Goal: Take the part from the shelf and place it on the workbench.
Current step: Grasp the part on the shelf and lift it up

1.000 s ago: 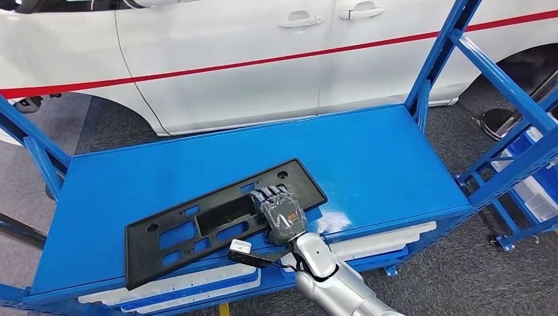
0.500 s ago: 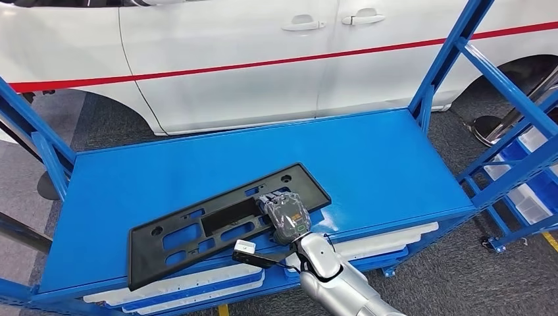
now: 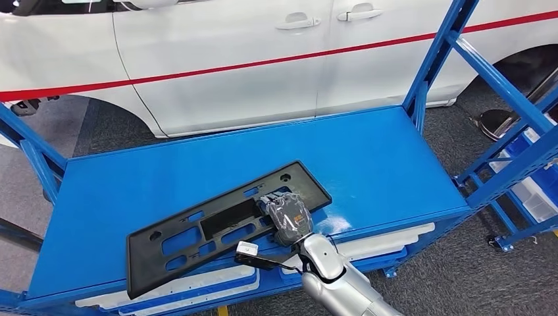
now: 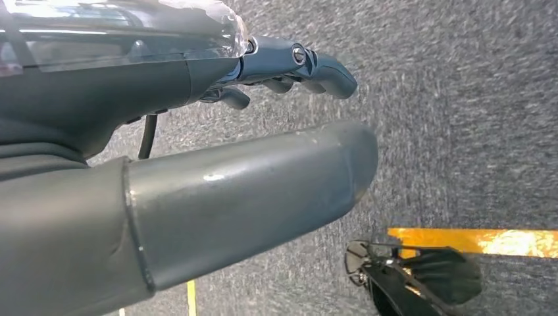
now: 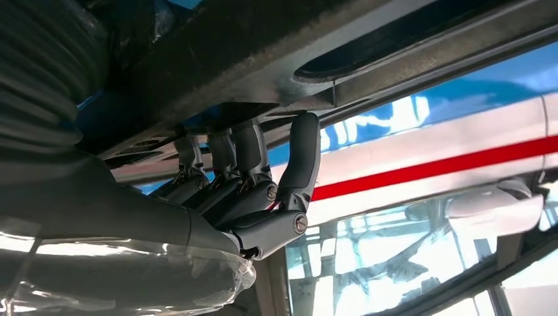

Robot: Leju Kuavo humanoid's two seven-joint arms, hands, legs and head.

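The part (image 3: 197, 230), a long flat black plastic frame with several cut-outs, lies slantwise on the blue shelf deck (image 3: 368, 158), with its near left corner out over the front edge. My right hand (image 3: 288, 220), wrapped in clear film, reaches over the front edge and grips the part near its right end. In the right wrist view the fingers (image 5: 243, 158) hook up into an opening of the part (image 5: 263, 59). My left hand (image 4: 164, 92) hangs over grey carpet with nothing in it, its fingers loosely apart.
A white car with a red stripe (image 3: 250, 59) stands just behind the shelf. Blue uprights (image 3: 434, 59) rise at the shelf's back corners. White trays (image 3: 381, 240) sit under the deck. Bins (image 3: 536, 191) stand at the right. A yellow floor line (image 4: 474, 240) crosses the carpet.
The camera has swayed a little. The part's near left corner hangs slightly further over the front edge, with my right hand still on it.
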